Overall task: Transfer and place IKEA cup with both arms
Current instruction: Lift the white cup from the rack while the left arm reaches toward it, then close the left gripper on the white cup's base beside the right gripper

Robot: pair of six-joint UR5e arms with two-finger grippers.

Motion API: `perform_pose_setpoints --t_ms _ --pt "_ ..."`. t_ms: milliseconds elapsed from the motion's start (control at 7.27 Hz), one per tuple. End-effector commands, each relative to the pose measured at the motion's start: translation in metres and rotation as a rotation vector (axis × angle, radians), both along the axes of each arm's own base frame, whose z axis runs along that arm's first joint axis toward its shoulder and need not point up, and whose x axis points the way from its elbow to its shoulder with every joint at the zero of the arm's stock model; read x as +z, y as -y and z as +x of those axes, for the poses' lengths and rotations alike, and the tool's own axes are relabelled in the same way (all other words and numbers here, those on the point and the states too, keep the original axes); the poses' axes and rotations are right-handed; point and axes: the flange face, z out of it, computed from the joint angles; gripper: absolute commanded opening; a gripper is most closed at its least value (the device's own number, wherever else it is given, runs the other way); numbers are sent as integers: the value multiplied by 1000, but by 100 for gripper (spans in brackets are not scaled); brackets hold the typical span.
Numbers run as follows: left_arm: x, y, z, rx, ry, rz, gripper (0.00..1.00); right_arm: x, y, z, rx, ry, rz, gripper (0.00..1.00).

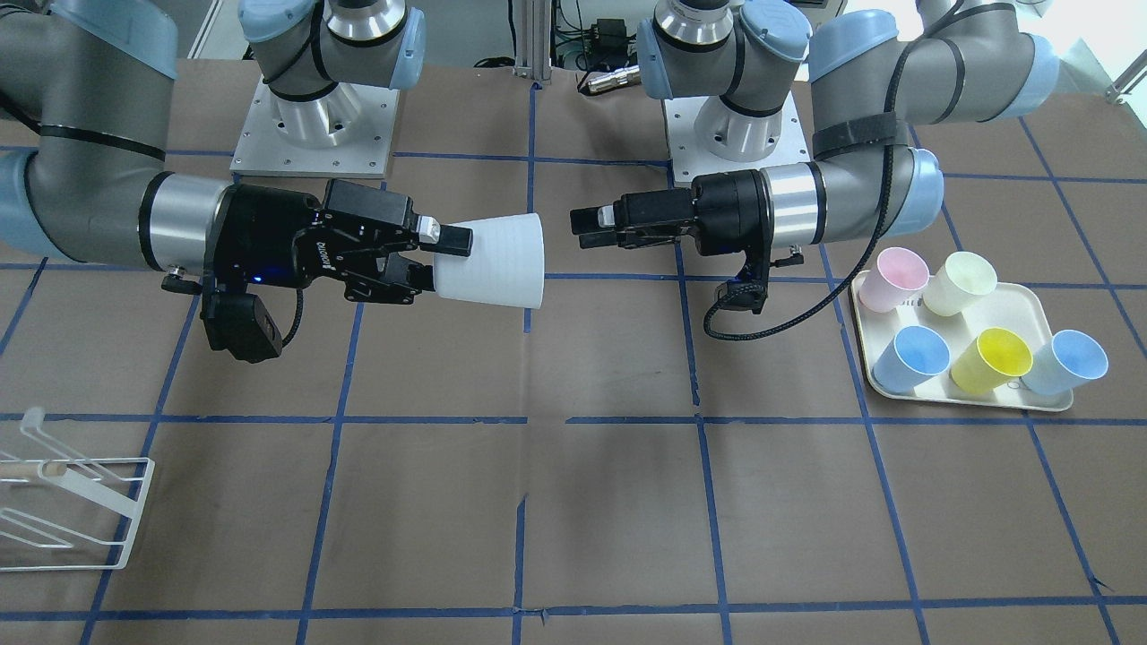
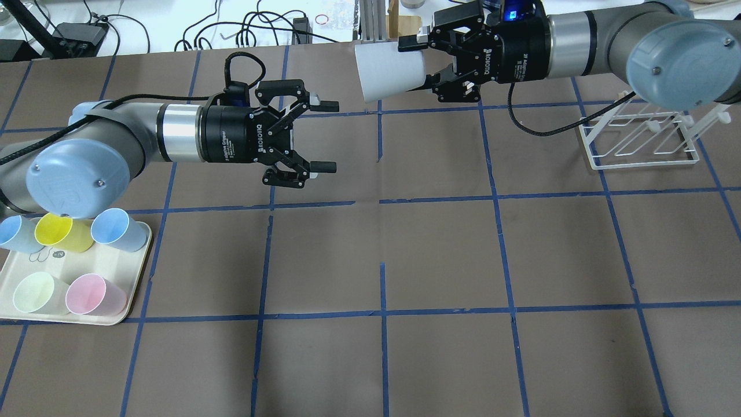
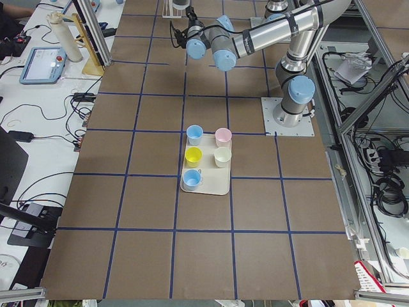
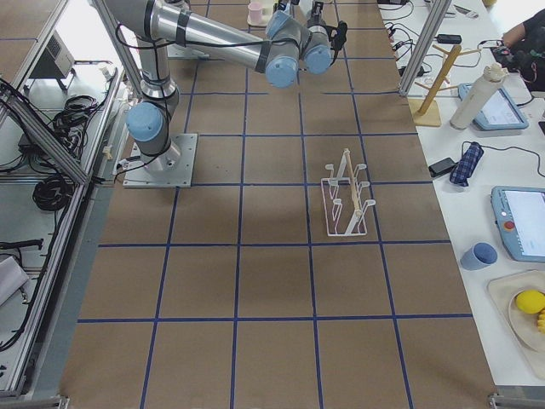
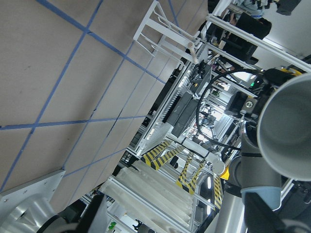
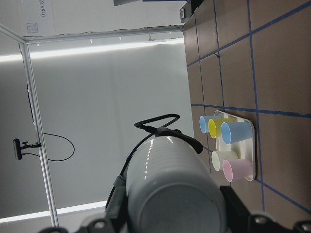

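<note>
The right arm [image 2: 608, 35] reaches in above the counter [image 2: 440, 260] with its forearm nearly level and its wrist turned toward the middle. The right hand [image 2: 419, 63] is clamped on the narrow bottom end of the white cup [image 2: 385, 69], with one finger pressed against each side of the wall. The cup lies on its side in the air over the middle of the counter, well clear of the surface, and its wide mouth faces the other arm. The left arm [image 2: 133, 133] stretches in level from the opposite side, wrist aimed back toward the cup. The left hand [image 2: 329, 136] has its fingers spread wide and grips nothing. In the front view a plain gap separates its fingertips from the cup's rim. A cream tray [image 2: 87, 260] sits on the counter beside the left arm's elbow. It carries five pastel cups standing mouth up: two blue, one yellow, one pale green and one pink. A white wire rack [image 2: 637, 139] stands on the counter on the right arm's side.
</note>
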Motion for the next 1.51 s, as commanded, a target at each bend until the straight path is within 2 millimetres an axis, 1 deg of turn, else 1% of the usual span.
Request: perform_pose_setpoints --t_ms 0,138,275,550,688,825,963,1101,1376 --pt "-14 22 15 87 -98 -16 100 10 -11 2 1 -4 -4 30" --pt "-24 26 10 88 -116 -9 100 7 -18 3 3 -2 8 30" --pt "-26 21 -9 55 -122 2 100 2 -20 3 2 1 15 30" --pt "-25 14 -22 33 -128 -3 100 3 -20 3 1 1 3 30" --pt "-16 13 -20 39 -131 -13 100 3 -20 3 4 -3 3 31" --pt "-10 11 -26 48 -162 -15 100 1 -21 3 15 -21 7 31" --pt "-16 13 -32 48 -182 -19 100 1 -22 3 17 -24 6 31" --pt "-17 12 -37 36 -180 -24 100 0 -21 3 17 -25 9 31" --pt "-18 11 -39 34 -184 -23 100 1 -22 3 18 -25 6 31"
